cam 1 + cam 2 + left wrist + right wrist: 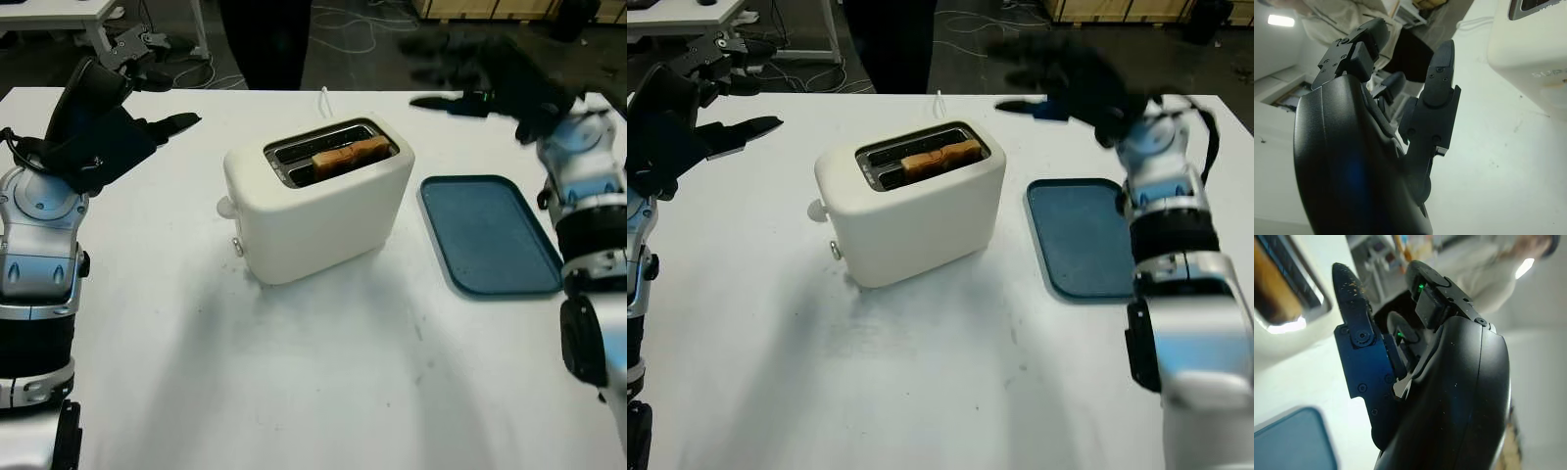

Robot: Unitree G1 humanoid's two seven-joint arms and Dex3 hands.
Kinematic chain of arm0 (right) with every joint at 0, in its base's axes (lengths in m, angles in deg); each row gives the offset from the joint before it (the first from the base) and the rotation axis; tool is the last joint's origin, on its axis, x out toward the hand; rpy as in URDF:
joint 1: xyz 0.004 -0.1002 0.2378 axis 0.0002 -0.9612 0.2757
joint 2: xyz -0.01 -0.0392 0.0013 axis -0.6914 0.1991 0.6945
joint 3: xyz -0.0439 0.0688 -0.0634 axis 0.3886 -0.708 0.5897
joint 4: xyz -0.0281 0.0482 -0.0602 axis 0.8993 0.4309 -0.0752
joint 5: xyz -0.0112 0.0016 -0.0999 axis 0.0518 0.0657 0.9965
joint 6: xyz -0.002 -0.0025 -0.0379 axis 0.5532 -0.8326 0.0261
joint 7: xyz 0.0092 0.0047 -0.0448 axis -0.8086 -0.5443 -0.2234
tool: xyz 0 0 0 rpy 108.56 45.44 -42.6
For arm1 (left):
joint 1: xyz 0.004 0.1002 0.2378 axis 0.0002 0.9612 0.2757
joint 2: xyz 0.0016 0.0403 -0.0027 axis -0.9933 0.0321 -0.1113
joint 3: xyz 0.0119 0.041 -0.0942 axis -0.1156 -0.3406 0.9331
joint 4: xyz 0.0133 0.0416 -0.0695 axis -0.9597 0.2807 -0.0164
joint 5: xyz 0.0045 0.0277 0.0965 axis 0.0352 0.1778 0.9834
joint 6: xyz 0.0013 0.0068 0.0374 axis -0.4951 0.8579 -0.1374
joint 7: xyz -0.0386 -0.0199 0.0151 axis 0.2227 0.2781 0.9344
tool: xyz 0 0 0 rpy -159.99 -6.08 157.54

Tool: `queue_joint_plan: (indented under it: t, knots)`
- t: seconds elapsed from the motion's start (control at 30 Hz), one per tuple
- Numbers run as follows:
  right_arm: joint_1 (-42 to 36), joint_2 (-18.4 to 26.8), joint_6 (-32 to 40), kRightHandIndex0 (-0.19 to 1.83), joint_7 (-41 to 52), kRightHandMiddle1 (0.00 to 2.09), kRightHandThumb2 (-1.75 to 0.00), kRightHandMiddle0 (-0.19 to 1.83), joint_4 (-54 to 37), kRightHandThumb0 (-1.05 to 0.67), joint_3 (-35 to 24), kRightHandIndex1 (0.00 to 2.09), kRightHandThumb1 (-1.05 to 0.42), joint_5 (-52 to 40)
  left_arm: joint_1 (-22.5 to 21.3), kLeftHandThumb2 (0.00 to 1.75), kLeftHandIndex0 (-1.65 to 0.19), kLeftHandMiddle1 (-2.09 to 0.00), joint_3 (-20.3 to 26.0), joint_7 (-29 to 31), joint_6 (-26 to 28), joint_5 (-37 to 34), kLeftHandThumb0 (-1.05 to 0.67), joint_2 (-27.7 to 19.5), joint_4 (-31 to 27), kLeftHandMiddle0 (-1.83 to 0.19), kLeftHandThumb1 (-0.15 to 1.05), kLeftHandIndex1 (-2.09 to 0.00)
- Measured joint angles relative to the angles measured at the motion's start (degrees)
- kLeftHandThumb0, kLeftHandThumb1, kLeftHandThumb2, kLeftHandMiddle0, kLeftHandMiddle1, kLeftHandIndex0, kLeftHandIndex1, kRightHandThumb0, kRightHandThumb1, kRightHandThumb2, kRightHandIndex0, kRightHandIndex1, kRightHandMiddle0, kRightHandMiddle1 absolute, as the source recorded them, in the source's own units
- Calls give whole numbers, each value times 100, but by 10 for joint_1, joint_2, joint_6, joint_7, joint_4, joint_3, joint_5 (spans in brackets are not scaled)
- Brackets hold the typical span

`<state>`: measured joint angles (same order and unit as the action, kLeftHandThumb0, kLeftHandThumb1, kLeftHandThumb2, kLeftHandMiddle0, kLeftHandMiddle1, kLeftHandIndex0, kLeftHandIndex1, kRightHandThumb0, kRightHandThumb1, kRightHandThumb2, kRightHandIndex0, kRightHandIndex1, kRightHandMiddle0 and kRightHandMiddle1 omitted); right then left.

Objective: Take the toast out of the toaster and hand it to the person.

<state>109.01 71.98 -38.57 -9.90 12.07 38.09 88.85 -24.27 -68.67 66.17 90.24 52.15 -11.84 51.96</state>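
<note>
The toast (350,156) stands in the front slot of the white toaster (318,211) at the middle of the white table (294,382), its top edge above the slot rim. My right hand (1073,83) is raised beyond the toaster's right end, open and holding nothing, above the far edge of the blue tray (488,235). My left hand (108,127) is lifted well to the toaster's left, also open and empty, with a person (1484,279) standing beyond the table.

Bright, even light falls from above onto the white desk (323,392), which glares a little. The toaster (313,201) throws a soft shadow toward me. My right hand (490,83) is smeared by motion blur at far right. A ceiling lamp (1281,20) burns out white beyond my left hand (1366,147).
</note>
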Motion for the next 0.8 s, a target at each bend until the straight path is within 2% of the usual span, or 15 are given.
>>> queue_joint_plan:
  t: [0.17,0.47,0.53,0.57,0.6,0.67,0.8]
  knots:
    - [21,1,-34,101,20,14,0,93,-49,-66,35,25,-76,24,0,4,-21,-102,0,0,0,0,-31,0,0,-6,92,-62]
    - [21,-6,-55,112,34,14,0,103,-136,-60,114,38,-68,98,0,4,-21,-102,0,0,-1,0,-32,0,0,-6,92,-62]
    - [21,-7,-58,106,35,9,0,106,-138,-60,129,57,-68,116,0,4,-21,-102,0,0,-1,1,-31,0,0,-6,92,-62]
    - [21,-8,-60,99,35,7,0,107,-138,-60,136,82,-68,125,0,4,-21,-102,0,0,-1,1,-31,0,0,-6,92,-62]
    - [21,-8,-64,95,35,5,0,107,-138,-60,141,94,-68,131,0,4,-21,-102,0,0,-1,1,-31,0,0,-7,92,-62]
    - [21,-8,-74,86,34,4,0,107,-137,-59,150,101,-69,148,0,4,-22,-102,0,0,-1,2,-32,0,0,-7,92,-62]
    - [21,-8,-100,82,15,4,0,110,-123,-56,163,115,-67,171,0,4,-21,-101,0,0,0,1,-29,0,-2,-6,92,-61]
